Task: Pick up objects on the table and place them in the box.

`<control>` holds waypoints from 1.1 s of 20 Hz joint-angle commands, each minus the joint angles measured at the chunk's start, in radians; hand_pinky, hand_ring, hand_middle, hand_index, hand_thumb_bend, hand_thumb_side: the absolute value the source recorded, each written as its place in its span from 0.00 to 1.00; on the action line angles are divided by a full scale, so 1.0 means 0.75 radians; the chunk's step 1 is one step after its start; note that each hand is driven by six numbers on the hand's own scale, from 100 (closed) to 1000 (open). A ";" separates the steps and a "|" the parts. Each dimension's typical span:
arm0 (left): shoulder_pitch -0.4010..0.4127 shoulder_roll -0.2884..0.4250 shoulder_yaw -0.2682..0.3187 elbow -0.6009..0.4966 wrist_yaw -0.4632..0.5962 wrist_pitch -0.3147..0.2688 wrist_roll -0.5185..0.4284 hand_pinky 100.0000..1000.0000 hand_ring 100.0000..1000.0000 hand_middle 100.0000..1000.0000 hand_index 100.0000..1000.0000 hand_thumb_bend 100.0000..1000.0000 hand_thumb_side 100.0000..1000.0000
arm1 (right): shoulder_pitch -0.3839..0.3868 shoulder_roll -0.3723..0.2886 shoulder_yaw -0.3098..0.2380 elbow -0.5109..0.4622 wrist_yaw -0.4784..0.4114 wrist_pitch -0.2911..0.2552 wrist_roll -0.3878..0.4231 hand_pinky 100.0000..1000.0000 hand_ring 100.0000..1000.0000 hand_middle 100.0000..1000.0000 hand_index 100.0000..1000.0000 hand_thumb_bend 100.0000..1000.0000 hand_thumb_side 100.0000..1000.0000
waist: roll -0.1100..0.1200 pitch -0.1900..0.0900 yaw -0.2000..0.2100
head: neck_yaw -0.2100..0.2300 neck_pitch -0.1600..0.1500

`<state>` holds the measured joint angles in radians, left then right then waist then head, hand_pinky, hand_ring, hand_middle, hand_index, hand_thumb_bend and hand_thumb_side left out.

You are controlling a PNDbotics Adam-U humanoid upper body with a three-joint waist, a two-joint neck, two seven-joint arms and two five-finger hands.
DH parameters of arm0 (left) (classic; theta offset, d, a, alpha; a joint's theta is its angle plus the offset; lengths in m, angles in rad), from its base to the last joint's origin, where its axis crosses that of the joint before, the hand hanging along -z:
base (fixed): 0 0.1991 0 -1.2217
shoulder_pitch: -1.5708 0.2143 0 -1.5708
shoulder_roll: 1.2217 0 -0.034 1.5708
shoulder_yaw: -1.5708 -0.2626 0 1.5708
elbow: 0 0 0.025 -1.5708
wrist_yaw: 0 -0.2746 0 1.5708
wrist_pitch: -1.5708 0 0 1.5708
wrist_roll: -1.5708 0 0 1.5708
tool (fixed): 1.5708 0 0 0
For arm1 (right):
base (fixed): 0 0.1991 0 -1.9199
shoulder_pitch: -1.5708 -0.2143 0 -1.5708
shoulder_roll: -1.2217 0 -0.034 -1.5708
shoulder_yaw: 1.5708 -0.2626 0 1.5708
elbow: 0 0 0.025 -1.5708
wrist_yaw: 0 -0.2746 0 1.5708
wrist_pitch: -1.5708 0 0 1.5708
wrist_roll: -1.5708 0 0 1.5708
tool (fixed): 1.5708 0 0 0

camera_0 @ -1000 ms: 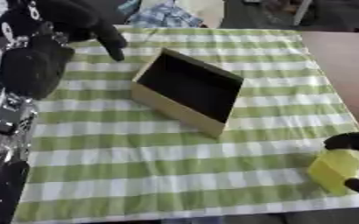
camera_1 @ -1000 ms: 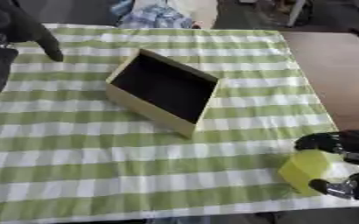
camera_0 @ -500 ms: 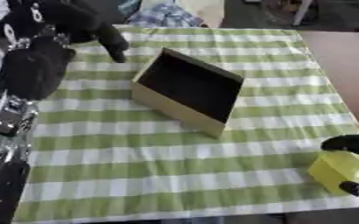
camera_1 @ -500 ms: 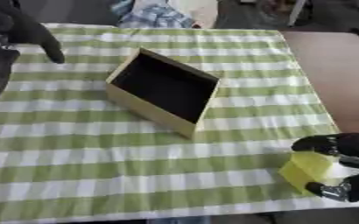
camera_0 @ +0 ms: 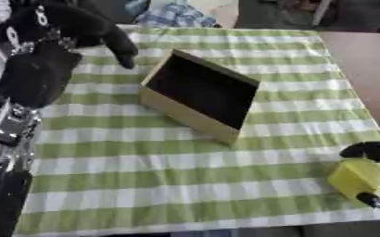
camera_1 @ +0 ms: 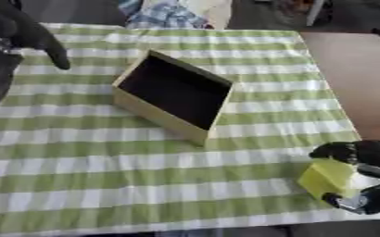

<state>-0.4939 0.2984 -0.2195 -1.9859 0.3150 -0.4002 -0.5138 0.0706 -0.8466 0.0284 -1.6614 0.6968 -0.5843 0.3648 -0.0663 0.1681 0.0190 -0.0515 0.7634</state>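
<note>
A tan box [camera_0: 195,94] with a dark inside sits open in the middle of the green-checked tablecloth [camera_0: 144,166]. Near the table's front right corner lies a yellow block [camera_1: 327,177]. My right hand [camera_1: 364,176] is curled round it, fingers over its far side and thumb under its near side. My left hand [camera_0: 79,28] hangs at the upper left, above the cloth, one straight finger [camera_0: 122,48] pointing down just left of the box. Nothing is in that hand.
My left arm [camera_0: 15,115] runs down the left edge of the table. Blue plaid cloth [camera_0: 170,13] lies beyond the far edge. Bare brown tabletop [camera_1: 355,65] shows right of the cloth.
My right hand has closed further round the yellow block, which has shifted slightly. My left hand has barely moved.
</note>
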 commanded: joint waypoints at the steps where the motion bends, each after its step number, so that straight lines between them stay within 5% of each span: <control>1: -0.020 0.019 0.000 -0.019 -0.001 -0.001 -0.008 0.50 0.61 0.59 0.77 0.00 0.64 | -0.004 -0.023 -0.007 -0.004 0.005 0.017 -0.064 0.30 0.52 0.75 0.87 0.17 0.59 | 0.003 -0.011 -0.001 | 0.000 0.009; 6: -0.020 0.017 -0.002 -0.019 -0.001 0.000 -0.016 0.50 0.61 0.59 0.76 0.00 0.64 | -0.009 -0.018 -0.003 -0.019 -0.045 0.061 -0.212 0.01 0.36 0.52 0.75 0.07 0.49 | 0.002 -0.011 0.000 | 0.002 0.009; 12: -0.019 0.017 -0.002 -0.019 -0.003 0.002 -0.024 0.50 0.61 0.59 0.76 0.00 0.64 | -0.007 -0.021 0.009 -0.030 -0.102 0.079 -0.309 0.00 0.38 0.46 0.68 0.00 0.40 | 0.001 -0.012 0.000 | 0.002 0.009; 22: -0.015 0.015 -0.003 -0.019 -0.007 0.004 -0.038 0.50 0.61 0.59 0.76 0.00 0.64 | -0.053 -0.082 0.006 -0.039 -0.185 0.057 -0.274 0.00 0.40 0.47 0.68 0.00 0.34 | -0.003 -0.022 0.001 | 0.003 0.009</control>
<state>-0.4939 0.2984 -0.2213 -1.9859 0.3125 -0.3973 -0.5385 0.0396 -0.8576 0.0443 -1.6715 0.5715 -0.5382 0.1532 -0.0685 0.1657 0.0198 -0.0503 0.7634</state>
